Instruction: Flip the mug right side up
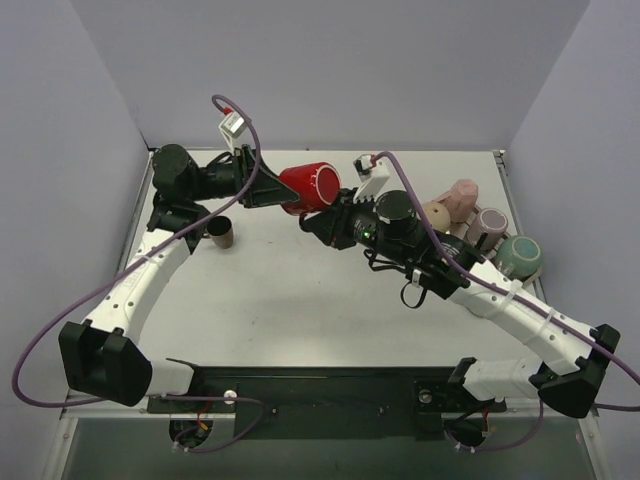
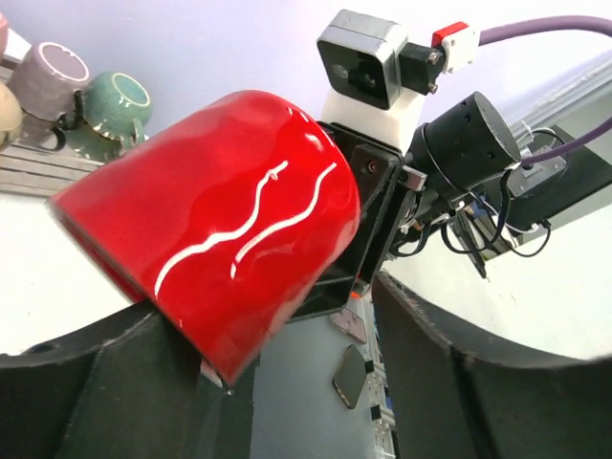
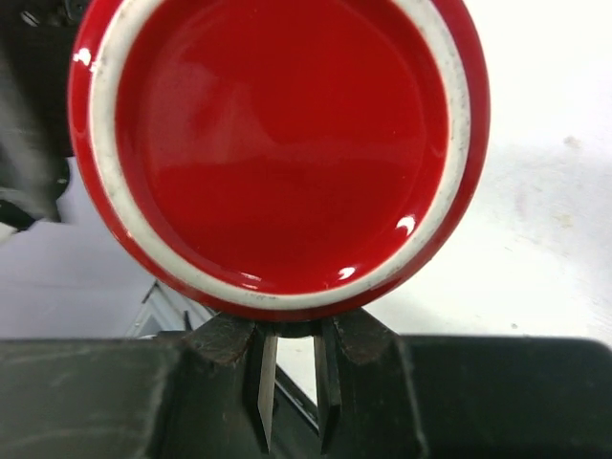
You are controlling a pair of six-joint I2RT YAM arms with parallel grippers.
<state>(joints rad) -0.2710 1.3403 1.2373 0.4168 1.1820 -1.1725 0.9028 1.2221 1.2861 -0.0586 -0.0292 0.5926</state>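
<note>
The red mug [image 1: 312, 186] hangs in the air on its side above the back middle of the table. Its base faces my right wrist camera [image 3: 277, 143], and its handle is hidden. My right gripper [image 1: 325, 222] has its fingers [image 3: 266, 382] nearly together at the lower edge of the base and appears shut on the mug there. My left gripper [image 1: 272, 188] is spread wide at the mug's mouth end. In the left wrist view the mug [image 2: 220, 239] leans against the left finger [image 2: 86, 392], while the other finger stands well apart from it.
A small brown cup [image 1: 221, 233] stands upright at the left under the left arm. Several mugs cluster at the right edge: beige [image 1: 436, 215], pink [image 1: 462, 197], mauve [image 1: 488, 225] and green [image 1: 520, 256]. The table's back edge meets the wall.
</note>
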